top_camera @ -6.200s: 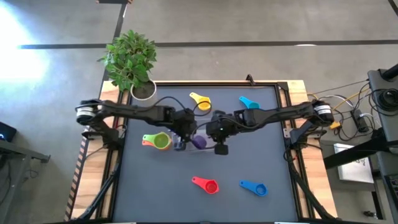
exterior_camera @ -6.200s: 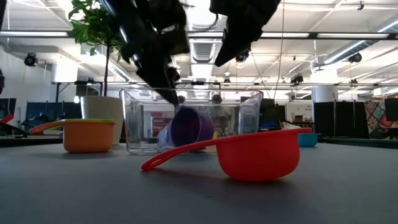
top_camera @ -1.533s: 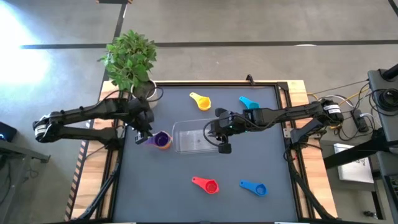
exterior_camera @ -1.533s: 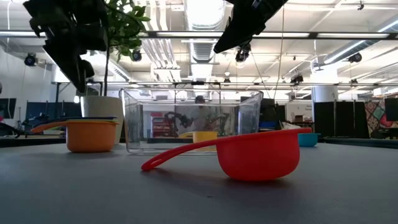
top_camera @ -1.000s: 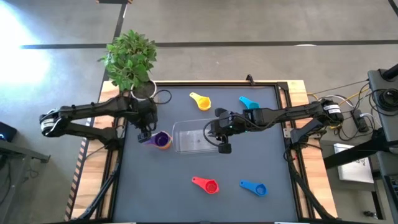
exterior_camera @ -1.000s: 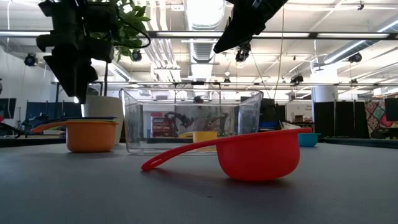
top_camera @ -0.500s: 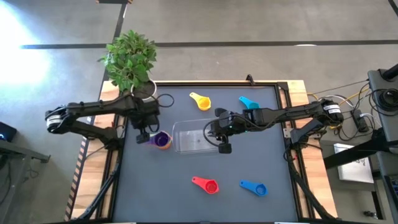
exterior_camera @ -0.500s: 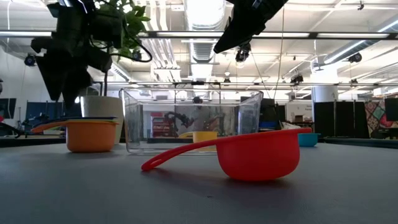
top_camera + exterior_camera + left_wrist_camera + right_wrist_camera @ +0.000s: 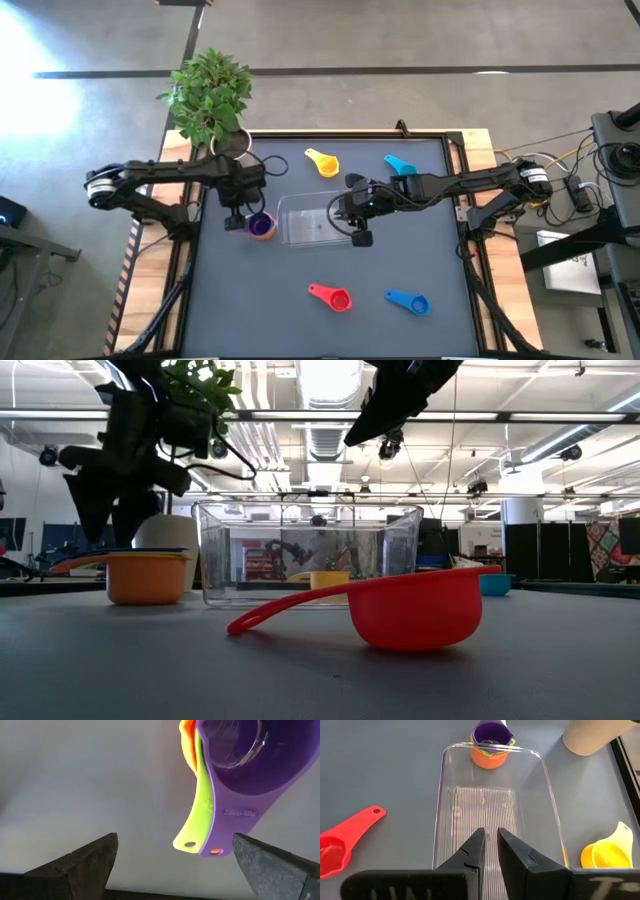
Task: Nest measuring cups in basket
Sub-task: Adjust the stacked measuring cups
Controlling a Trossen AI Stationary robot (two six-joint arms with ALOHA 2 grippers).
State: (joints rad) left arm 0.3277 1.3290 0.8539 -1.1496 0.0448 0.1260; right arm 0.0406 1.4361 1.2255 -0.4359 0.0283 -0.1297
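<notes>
Beside the clear ribbed basket, smooth nested cups are seen under the spread, empty left gripper. Nearly closed, the right gripper is held empty over the basket's far end.

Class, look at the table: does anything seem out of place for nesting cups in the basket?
Yes. The purple, green and orange stack is nested on the table beside the clear basket, not in it; the basket holds nothing.

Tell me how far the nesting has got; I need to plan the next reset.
Done: purple, green and orange cups sit stacked together, but on the table beside the basket, not in it. In hand: nothing; the left claw hangs open by the stack, the right claw shut over the empty basket. Left: yellow, light blue, red and blue cups, loose.
</notes>
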